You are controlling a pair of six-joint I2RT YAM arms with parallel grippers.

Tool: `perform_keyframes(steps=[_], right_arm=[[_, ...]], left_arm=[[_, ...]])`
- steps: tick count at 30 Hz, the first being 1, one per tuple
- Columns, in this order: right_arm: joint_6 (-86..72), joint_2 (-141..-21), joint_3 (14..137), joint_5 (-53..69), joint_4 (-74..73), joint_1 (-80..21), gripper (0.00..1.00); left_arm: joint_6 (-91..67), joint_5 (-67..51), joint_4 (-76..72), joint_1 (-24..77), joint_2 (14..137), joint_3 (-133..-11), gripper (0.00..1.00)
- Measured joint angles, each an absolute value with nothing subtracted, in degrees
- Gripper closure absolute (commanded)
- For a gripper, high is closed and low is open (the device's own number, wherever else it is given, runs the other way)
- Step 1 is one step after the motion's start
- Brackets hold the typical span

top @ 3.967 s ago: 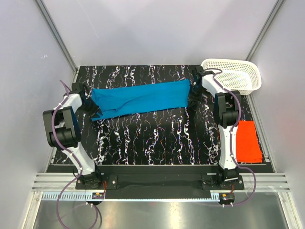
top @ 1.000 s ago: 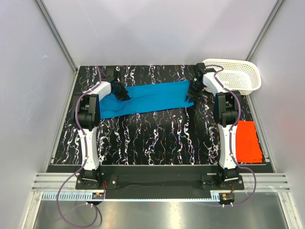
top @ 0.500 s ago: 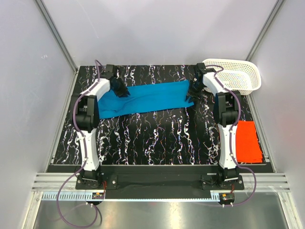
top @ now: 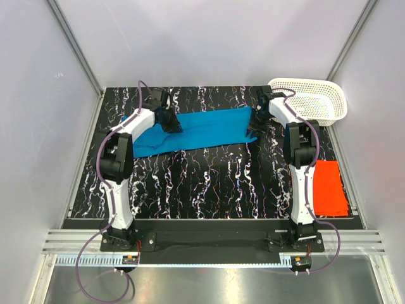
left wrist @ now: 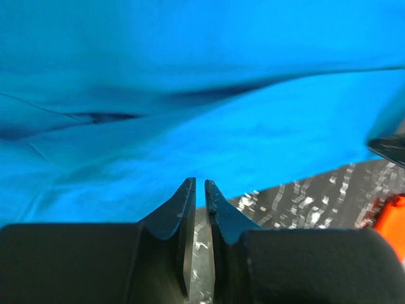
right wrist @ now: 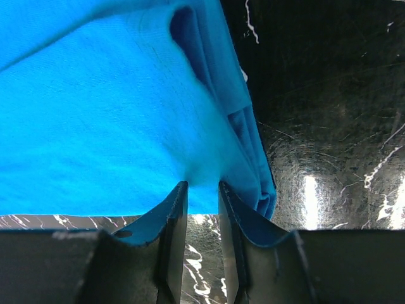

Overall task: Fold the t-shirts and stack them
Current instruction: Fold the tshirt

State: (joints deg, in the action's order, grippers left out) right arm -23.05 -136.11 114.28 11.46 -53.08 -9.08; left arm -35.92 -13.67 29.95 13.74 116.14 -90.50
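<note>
Stretching across the far half of the black marbled bench (top: 209,183) in the top view, the blue t-shirt (top: 209,130) is lying as a long, slightly tilted band running left to right. The left tool (top: 171,122) is sitting over the middle of the band's width, a little left of its centre. The right tool (top: 254,126) is sitting at the band's right end. The orange-red t-shirt (top: 330,187) is lying as a flat folded rectangle at the bench's right edge, beside the right arm and well apart from the blue one. A white perforated basket (top: 305,81) is standing at the far right corner.

In the left wrist view, the left tool (left wrist: 200,182) is showing its fingers almost together. Only a thin slit is parting them, and the marbling of the bench (left wrist: 304,196) is showing through it. The blue t-shirt (left wrist: 190,76) is filling the view beyond the tips, creased. The tips are not nipping its edge.

In the right wrist view, the right tool (right wrist: 202,185) is standing partly closed, its tips parted at the thick folded edge of the blue t-shirt (right wrist: 95,126). The cloth is lying smooth between them. The glossy bench (right wrist: 316,95) is showing to the right.
</note>
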Motion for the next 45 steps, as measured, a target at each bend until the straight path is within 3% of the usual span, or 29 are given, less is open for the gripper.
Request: perform_keyframes(steps=[29,33,38,45], right_arm=[[-22.92,-135.81,113.54,11.51,-52.42,-9.08,0.68],[-22.92,-135.81,113.54,11.49,-52.42,-9.08,0.67],[-22.92,-135.81,114.02,11.42,-53.01,-9.08,0.61],[-21.78,-135.81,115.5,8.99,-55.61,-9.06,0.6]], left_arm=[[-30.17,-10.07,32.01,10.83,129.47,-101.06,0.84],[-29.26,-10.02,32.08,10.83,129.54,-101.23,0.83],[-28.47,-10.44,32.58,10.83,129.34,-101.54,0.73],[-28.8,-11.51,34.39,10.83,120.75,-97.23,0.73]])
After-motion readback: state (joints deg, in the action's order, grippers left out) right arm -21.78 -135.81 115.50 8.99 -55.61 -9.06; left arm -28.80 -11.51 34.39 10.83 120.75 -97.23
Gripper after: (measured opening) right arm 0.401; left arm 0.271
